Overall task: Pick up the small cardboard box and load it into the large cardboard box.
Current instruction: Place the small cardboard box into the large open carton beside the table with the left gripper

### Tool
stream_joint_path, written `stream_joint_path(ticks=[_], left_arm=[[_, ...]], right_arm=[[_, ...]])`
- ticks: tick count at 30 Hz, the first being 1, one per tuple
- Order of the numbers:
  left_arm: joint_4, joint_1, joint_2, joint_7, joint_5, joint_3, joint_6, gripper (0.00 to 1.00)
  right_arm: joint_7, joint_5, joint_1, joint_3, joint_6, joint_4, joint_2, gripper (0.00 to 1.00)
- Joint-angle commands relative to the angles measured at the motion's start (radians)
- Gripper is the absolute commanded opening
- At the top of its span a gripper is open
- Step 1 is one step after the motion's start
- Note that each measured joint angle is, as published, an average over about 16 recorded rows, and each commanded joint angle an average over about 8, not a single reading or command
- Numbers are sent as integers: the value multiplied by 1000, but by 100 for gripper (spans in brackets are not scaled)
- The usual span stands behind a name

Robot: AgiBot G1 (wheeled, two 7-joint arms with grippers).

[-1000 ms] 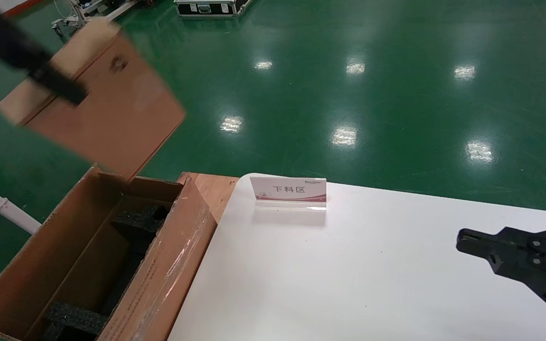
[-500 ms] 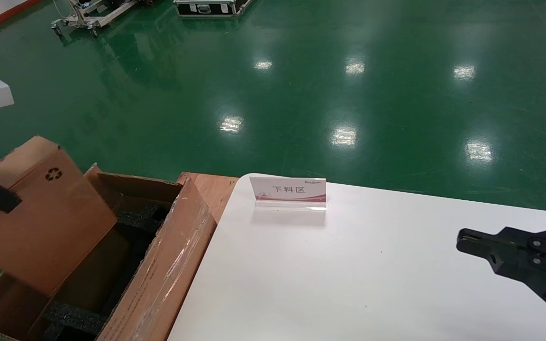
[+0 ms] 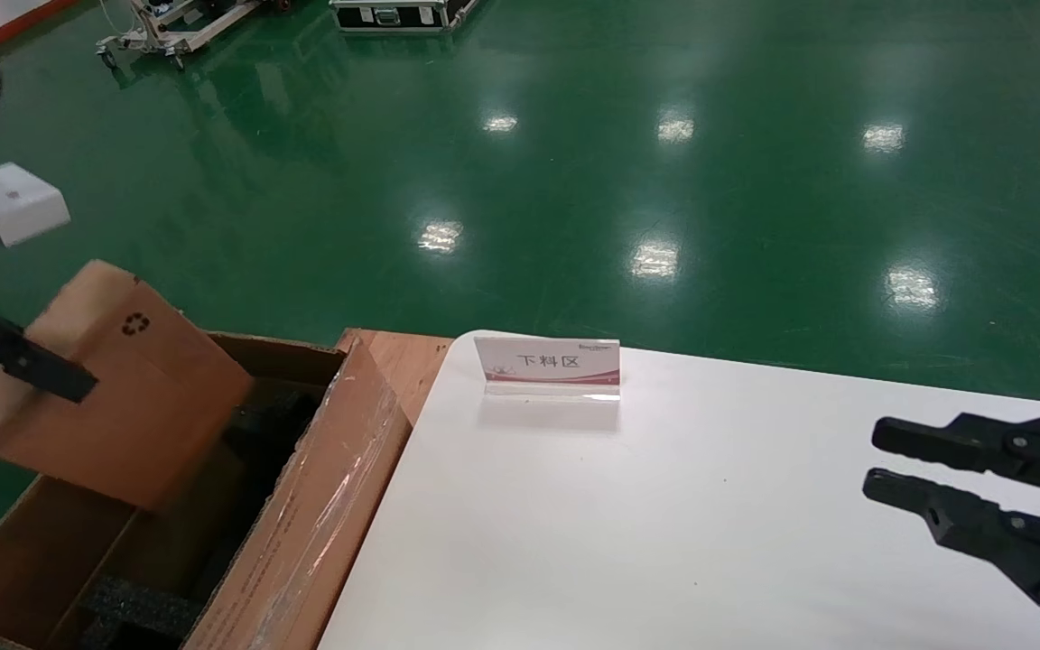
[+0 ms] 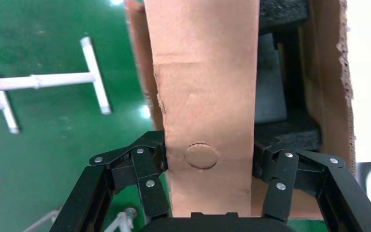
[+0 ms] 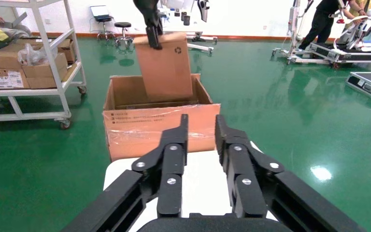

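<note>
Compared with half a second earlier, the small cardboard box (image 3: 123,388) had been shifted a little toward the middle of the large cardboard box (image 3: 321,506) and turned more upright, and a full second earlier it had been held much higher, above the far end of the carton. The right gripper (image 3: 877,460), closed before, was now seen parted, with a clear gap between its two black fingers; nothing was held in it, and it hung over the white surface (image 3: 619,542), well apart from the work.

The small cardboard box was clamped by the left gripper (image 4: 207,164) across its narrow edges, near one end, with both pads pressed on the tan sides. It was held tilted, and its lower corner was already inside the opening of the large carton, near the outer wall. The black foam blocks (image 3: 136,607) lay at the bottom.

For this step to be done well, it was judged that the small box should be straightened so that its long side runs along the carton, and then lowered slowly between the foam blocks. The grip should be kept firm until the lower edge is supported, because a tilted box could catch on the carton wall or on the foam. The white-and-red table sign (image 3: 547,366) stood far from this work and was not concerned.
</note>
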Motion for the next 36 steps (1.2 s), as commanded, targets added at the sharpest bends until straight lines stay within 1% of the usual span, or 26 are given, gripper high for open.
stream_joint_path(ticks=[1, 11, 24, 29, 36], left_arm=[[-5, 24, -14, -11, 17, -20, -7, 0], [-20, 78, -73, -37, 39, -19, -26, 0], [-9, 142, -126, -27, 110, 9, -94, 0], [11, 169, -131, -32, 129, 16, -136, 0], [55, 219, -113, -39, 127, 25, -193, 0]], right_arm=[[0, 0, 0, 0, 0, 0, 0, 100], [0, 0, 0, -1, 0, 0, 0, 100], [-1, 1, 0, -1, 1, 0, 1, 100], [-1, 1, 0, -2, 1, 0, 1, 100], [-1, 2, 0, -2, 1, 0, 1, 100]])
